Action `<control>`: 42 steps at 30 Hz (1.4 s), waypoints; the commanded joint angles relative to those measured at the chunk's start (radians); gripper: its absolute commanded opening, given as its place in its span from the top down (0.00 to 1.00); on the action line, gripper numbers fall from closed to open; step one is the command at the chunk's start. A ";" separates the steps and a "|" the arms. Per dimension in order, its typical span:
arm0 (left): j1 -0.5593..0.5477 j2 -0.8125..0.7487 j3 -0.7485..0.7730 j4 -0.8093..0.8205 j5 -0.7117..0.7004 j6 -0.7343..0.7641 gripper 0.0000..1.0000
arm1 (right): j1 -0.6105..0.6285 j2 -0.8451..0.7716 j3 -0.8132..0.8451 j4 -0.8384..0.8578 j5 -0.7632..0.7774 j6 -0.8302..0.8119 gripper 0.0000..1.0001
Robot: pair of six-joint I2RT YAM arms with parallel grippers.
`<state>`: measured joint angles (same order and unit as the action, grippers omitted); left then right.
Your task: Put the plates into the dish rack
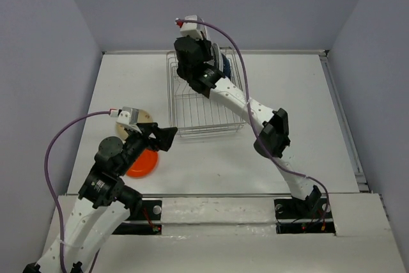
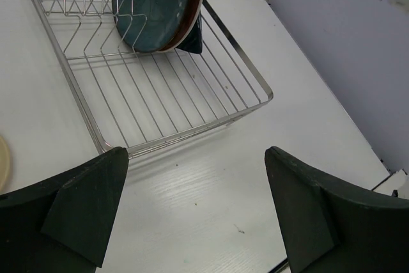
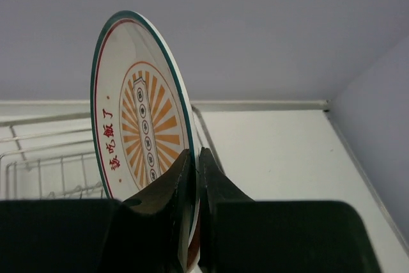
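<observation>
The dish rack (image 1: 203, 103) is a silver wire basket at the middle back of the table. A red plate with a teal centre (image 2: 156, 4) and a dark blue plate (image 2: 195, 38) stand upright at its far end. My right gripper (image 3: 195, 171) is shut on the lower rim of the white plate with an orange sunburst (image 3: 140, 126), held upright above the rack's far end (image 1: 208, 55). My left gripper (image 2: 198, 209) hangs open and empty over the bare table in front of the rack. An orange plate (image 1: 142, 163) and a cream plate (image 1: 143, 118) lie on the table beside the left arm.
The rack's near rows of dividers (image 2: 160, 100) hold nothing. Grey walls close in the table at the back and on both sides. A raised strip (image 1: 342, 119) runs along the right edge.
</observation>
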<state>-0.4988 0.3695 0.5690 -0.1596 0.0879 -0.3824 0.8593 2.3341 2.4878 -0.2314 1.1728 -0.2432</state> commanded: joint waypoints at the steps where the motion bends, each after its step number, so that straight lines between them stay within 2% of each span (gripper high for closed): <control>1: -0.012 -0.014 0.028 0.026 -0.017 -0.001 0.01 | 0.024 0.050 0.008 0.848 0.208 -0.655 0.93; 2: -0.014 -0.014 0.028 0.026 -0.016 -0.001 0.01 | 0.024 0.092 0.026 0.906 0.217 -0.779 0.93; 5: -0.020 -0.012 0.028 0.028 -0.013 0.000 0.01 | 0.024 0.122 0.008 1.009 0.223 -0.860 0.93; 10: -0.020 -0.014 0.028 0.028 -0.010 0.000 0.01 | 0.024 0.103 -0.130 1.021 0.226 -0.780 0.93; 16: -0.020 -0.007 0.028 0.028 -0.011 -0.001 0.01 | 0.024 0.114 -0.145 1.050 0.225 -0.774 0.93; 19: -0.021 -0.004 0.028 0.031 -0.010 -0.001 0.01 | 0.033 0.113 -0.145 1.003 0.214 -0.713 0.93; 22: -0.020 -0.004 0.028 0.031 -0.011 -0.001 0.01 | 0.034 0.105 -0.142 0.873 0.192 -0.584 0.93; 25: -0.020 -0.001 0.026 0.031 -0.011 -0.001 0.01 | 0.043 0.070 -0.147 0.646 0.140 -0.341 0.93; 26: -0.020 0.000 0.026 0.031 -0.011 -0.001 0.01 | 0.043 0.055 -0.139 0.395 0.107 -0.089 0.93; 27: -0.018 0.000 0.025 0.029 -0.010 -0.001 0.01 | 0.043 0.016 -0.124 0.244 0.000 0.067 0.93; 29: -0.018 0.002 0.025 0.031 -0.011 -0.001 0.01 | 0.027 -0.013 -0.147 0.019 -0.068 0.273 0.93; 37: -0.012 0.008 0.025 0.031 -0.004 -0.001 0.01 | 0.009 -0.039 -0.245 0.003 -0.078 0.326 0.93; 42: -0.012 0.017 0.023 0.034 -0.001 -0.003 0.01 | 0.000 -0.041 -0.274 -0.075 -0.171 0.465 0.93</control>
<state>-0.5152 0.3733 0.5690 -0.1627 0.0792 -0.3832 0.8631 2.3684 2.2223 -0.2569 1.0935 0.0326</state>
